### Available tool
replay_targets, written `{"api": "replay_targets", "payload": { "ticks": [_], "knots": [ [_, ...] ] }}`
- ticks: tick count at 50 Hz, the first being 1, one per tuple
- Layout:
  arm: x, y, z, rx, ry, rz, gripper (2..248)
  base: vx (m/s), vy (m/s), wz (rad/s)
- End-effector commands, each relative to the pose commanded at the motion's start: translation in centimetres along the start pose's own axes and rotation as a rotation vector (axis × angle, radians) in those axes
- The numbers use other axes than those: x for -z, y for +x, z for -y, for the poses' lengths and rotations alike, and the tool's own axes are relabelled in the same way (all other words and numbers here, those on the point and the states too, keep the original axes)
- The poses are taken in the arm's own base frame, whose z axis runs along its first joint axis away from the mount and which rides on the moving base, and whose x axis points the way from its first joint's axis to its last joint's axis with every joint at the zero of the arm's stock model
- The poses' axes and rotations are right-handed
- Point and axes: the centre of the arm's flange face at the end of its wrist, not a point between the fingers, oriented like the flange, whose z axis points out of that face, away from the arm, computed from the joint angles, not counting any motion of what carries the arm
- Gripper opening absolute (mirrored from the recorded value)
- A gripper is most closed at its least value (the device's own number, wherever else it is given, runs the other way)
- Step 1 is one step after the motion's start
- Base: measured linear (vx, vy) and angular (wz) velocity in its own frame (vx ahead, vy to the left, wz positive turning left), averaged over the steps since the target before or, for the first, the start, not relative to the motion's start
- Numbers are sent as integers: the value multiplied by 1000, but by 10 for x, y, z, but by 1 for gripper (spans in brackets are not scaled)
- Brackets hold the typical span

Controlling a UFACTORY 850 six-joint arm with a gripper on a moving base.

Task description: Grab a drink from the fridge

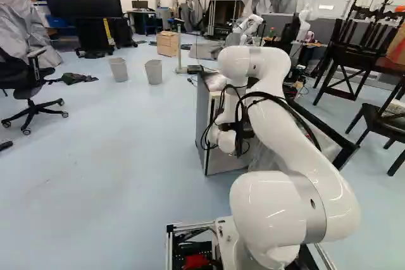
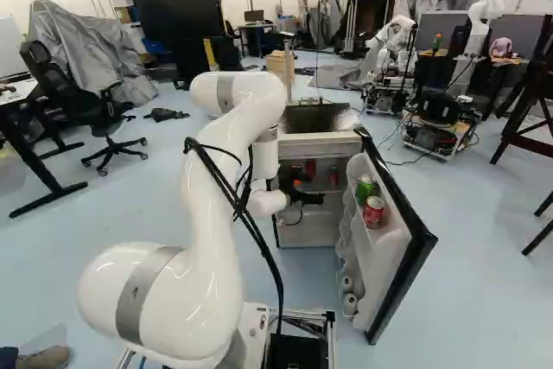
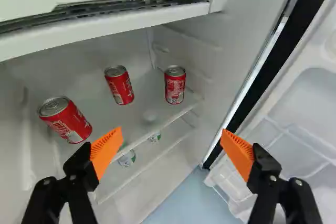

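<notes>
The refrigerator (image 2: 321, 146) stands with its door (image 2: 404, 213) swung open, ahead of the arm (image 2: 216, 239). The gripper (image 2: 309, 189) is positioned at the cabinet opening. In the wrist view, the gripper (image 3: 170, 132) is wide open, with orange pads (image 3: 106, 150) well apart and nothing held between them. Drink locations are as follows. The upper shelf (image 3: 149, 114) carries three red cans: a first can (image 3: 65, 120), farthest from the door; a middle can (image 3: 119, 85); and a third can (image 3: 175, 85), nearest the door side. Two green-and-white cans (image 3: 127, 159) are partly visible on the level below. The door rack (image 2: 390, 232) holds a green can (image 2: 365, 187) and, just beside it, a red-topped-rack neighbour, the red door can (image 2: 373, 212).
</notes>
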Motion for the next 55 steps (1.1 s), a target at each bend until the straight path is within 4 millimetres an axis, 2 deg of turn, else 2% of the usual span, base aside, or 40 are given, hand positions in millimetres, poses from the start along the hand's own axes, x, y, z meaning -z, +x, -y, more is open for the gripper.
{"api": "replay_targets", "payload": {
  "ticks": [27,55],
  "knots": [
    [-20,-1,-3,-18,-7,32,247,0,0,0],
    [-34,0,-7,-2,72,48,247,0,0,0]
  ]
}}
